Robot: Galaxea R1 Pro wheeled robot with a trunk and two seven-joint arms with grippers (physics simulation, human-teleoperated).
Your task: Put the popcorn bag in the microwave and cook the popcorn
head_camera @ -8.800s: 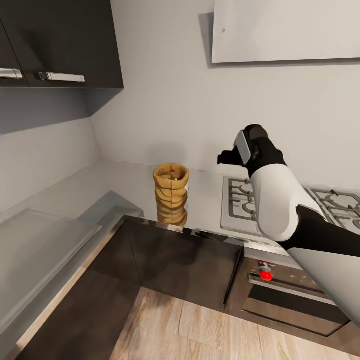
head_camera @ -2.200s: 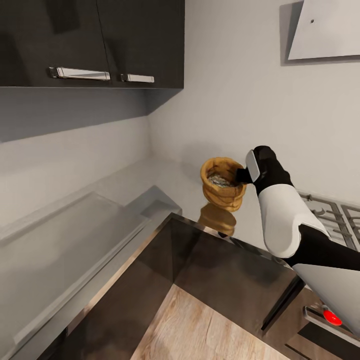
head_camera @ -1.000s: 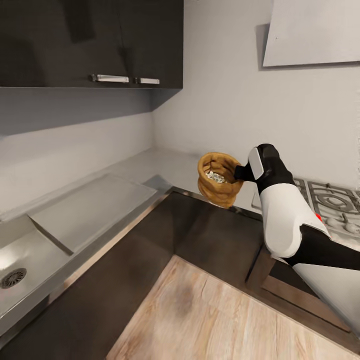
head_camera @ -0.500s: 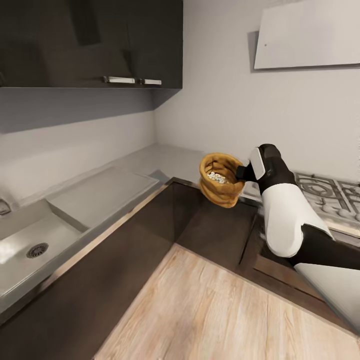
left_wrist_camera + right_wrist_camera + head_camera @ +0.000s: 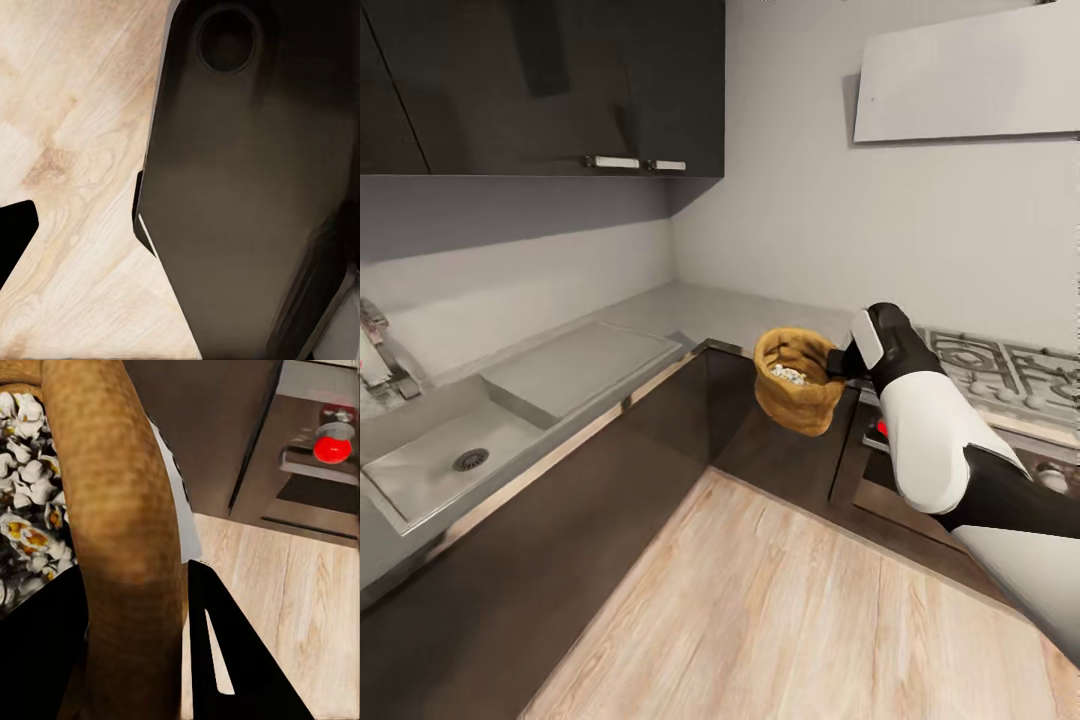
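Popcorn bag (image 5: 796, 380) hangs above the wood floor (image 5: 780, 610), its rolled rim clamped by the right gripper (image 5: 838, 362) at its 3 o'clock; left gripper's jaws can't be made out.

Popcorn bag (image 5: 797, 394): matt golden-brown paper, crumpled, faintly mottled on the rolled rim (image 5: 112, 510). Popcorn (image 5: 26, 502) inside: whitish, lumpy, rough-looking. Countertop (image 5: 700, 305): smooth grey metal, satin sheen; sink (image 5: 435, 465) same brushed-metal look. Cabinet fronts (image 5: 610, 470) and upper cabinets (image 5: 540, 85): dark, high-gloss, reflective, with shiny metal handles (image 5: 635, 163). Floor (image 5: 780, 620): light wood, visible grain, low sheen. Walls (image 5: 780, 200): flat white, matt. Hood (image 5: 965, 85): smooth white panel. Hob (image 5: 990, 365): steel plate, metal grates. Right arm (image 5: 925, 445): smooth white shell, black matt wrist. Right gripper (image 5: 135, 660) fingers (image 5: 225, 660): black, matt. Oven knob (image 5: 332, 448): glossy red.
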